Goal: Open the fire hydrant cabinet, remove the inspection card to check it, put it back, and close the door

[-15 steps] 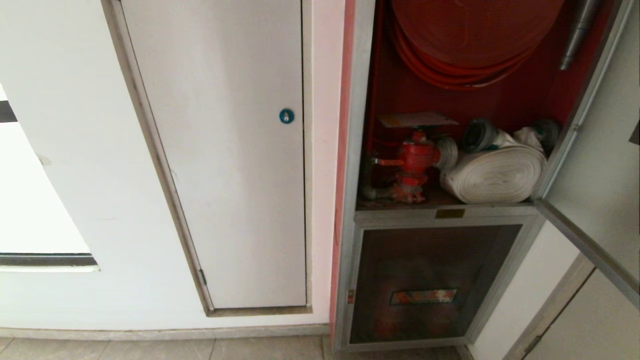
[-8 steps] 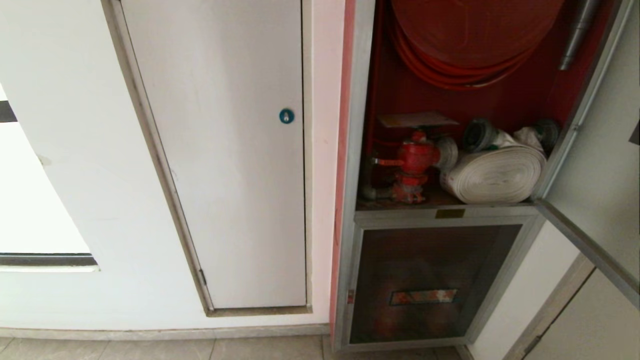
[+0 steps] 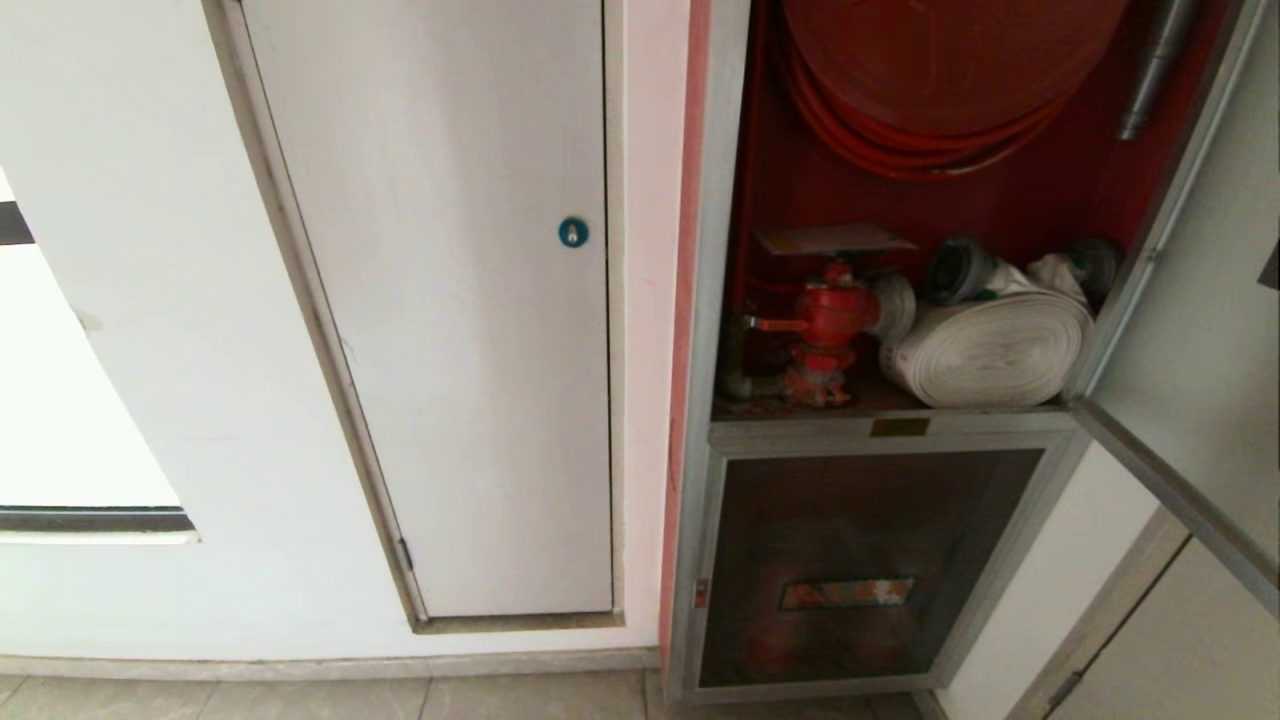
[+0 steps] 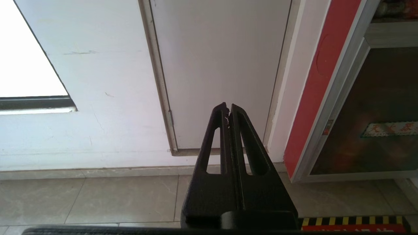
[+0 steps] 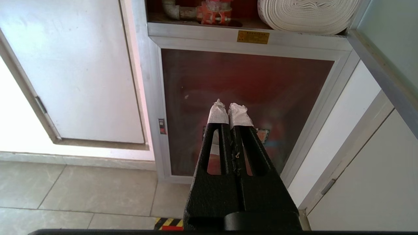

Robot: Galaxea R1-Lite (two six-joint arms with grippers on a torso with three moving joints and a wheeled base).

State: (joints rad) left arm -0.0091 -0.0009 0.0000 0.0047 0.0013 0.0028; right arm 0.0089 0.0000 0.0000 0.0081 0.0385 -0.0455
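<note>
Grey floor tiles [image 5: 81, 189] run up to a white wall, and both claws hang low above them, well short of the wall. Nearest, the left claw [image 4: 228, 112] is closed, fingers pressed together and empty, aimed at the foot of a plain white panel [image 3: 450, 300] with a blue round lock [image 3: 573, 232]. Beside it, the right claw [image 5: 230, 109] is likewise closed and empty, its white-taped fingertips [image 5: 218, 114] pointing at the lower dark glass panel [image 3: 860, 560]. Further on and higher, the fire hydrant cabinet [image 3: 700, 300] stands open, its door [image 3: 1190, 400] swung out on the robot's right. Inside, well above and beyond both claws, the inspection card [image 3: 835, 239] lies flat on top of the red valve [image 3: 830, 315], with the white rolled hose [image 3: 990, 350] just beside it and the red hose reel [image 3: 940, 80] above.
</note>
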